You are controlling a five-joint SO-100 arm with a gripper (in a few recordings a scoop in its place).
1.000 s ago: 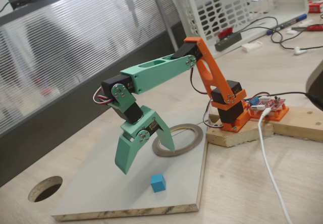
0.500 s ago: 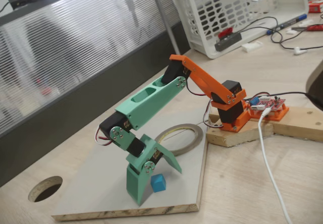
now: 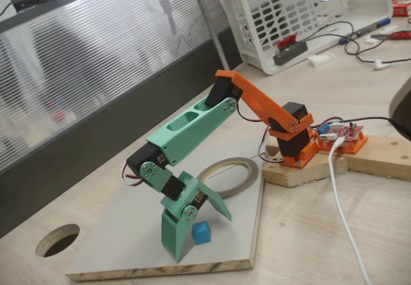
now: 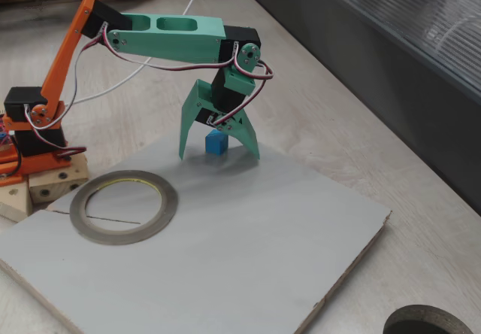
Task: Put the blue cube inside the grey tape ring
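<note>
The blue cube (image 3: 201,232) (image 4: 216,144) sits on the grey board (image 3: 122,233) (image 4: 248,236), near the board's front edge in a fixed view. My green gripper (image 3: 201,237) (image 4: 219,156) is lowered over the cube and open, one finger on each side and the tips close to the board. I cannot tell whether a finger touches the cube. The grey tape ring (image 3: 252,172) (image 4: 77,212) lies flat on the same board, close to the arm's orange base and apart from the cube.
A dark round hole (image 3: 58,240) (image 4: 428,323) is cut in the table beyond the board's corner. The arm's base stands on a wooden block (image 3: 366,160) with a white cable (image 3: 343,214) beside it. A white basket (image 3: 302,9) stands behind.
One second ago the gripper hung open above the board, almost directly over the cube. It has come down and now straddles the cube. Nothing has shifted over the last half second.
</note>
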